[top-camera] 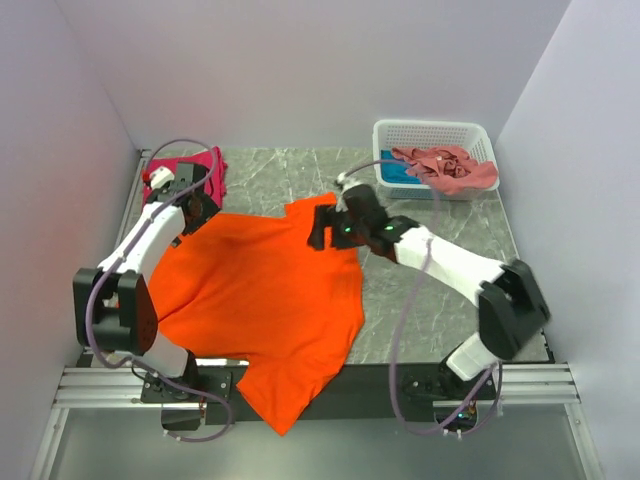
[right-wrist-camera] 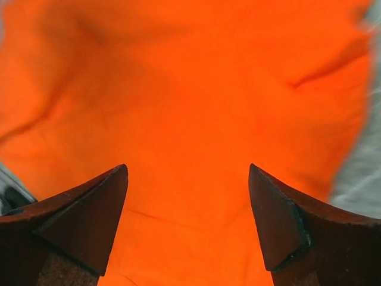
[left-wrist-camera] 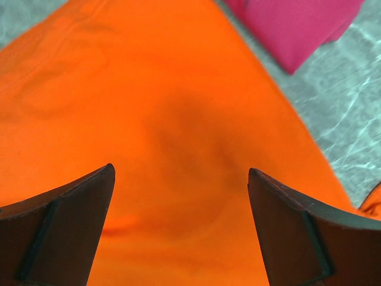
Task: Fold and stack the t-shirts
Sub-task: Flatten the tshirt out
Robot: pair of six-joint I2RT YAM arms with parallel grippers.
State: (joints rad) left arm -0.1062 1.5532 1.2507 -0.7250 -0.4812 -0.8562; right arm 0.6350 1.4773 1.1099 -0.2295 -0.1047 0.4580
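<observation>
The bright orange t-shirt (top-camera: 262, 295) lies spread flat on the table, its lower end hanging over the near edge. It fills the left wrist view (left-wrist-camera: 149, 107) and the right wrist view (right-wrist-camera: 190, 89). My left gripper (top-camera: 195, 212) is open just above its far left corner. My right gripper (top-camera: 322, 228) is open above its far right corner. The magenta-red t-shirt (top-camera: 205, 170) lies folded at the back left and also shows in the left wrist view (left-wrist-camera: 297, 27). The salmon-pink t-shirt (top-camera: 450, 168) lies crumpled on the teal-blue one (top-camera: 397, 173) in the basket.
The white lattice basket (top-camera: 430, 135) stands at the back right corner. Grey walls close in the left, back and right sides. The marble tabletop (top-camera: 440, 300) shows to the right of the orange shirt.
</observation>
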